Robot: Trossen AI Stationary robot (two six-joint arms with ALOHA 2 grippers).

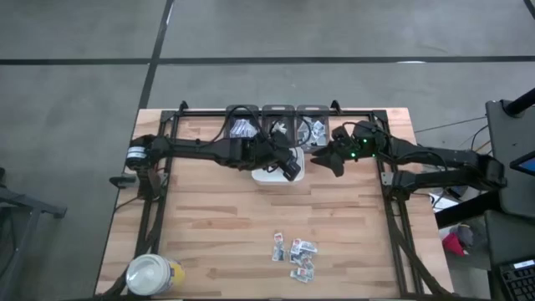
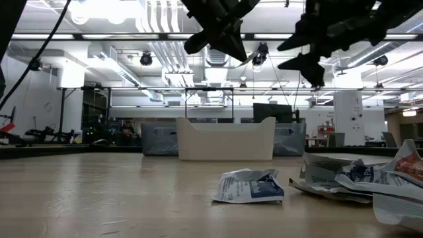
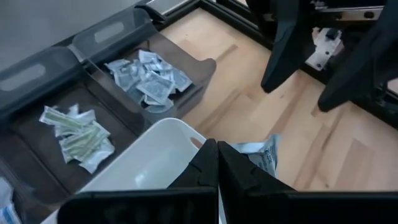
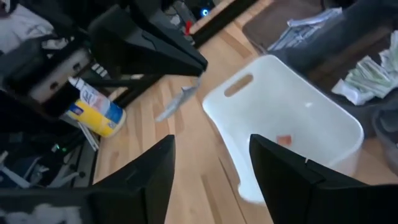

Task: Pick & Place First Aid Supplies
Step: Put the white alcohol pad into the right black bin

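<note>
My left gripper is shut on a small white packet with grey print, high above the table beside the white tray. My right gripper stands open just right of it, just off the tray's right end, with nothing between its fingers. Inside the tray lies a small red-printed piece. Several more first aid packets lie flat on the wood near the table's front edge; in the low view they show close up. My left gripper pinches the packet's upper end between its two fingertips. The fingers slant down from the table's left side. The packet hangs slack below them, lifted clear of the table, next to the tray's handle end.
Three dark bins stand in a row along the far edge; all hold sorted packets. A round white-lidded yellow jar stands at the near left corner. Bare wood lies between the tray and the loose packets.
</note>
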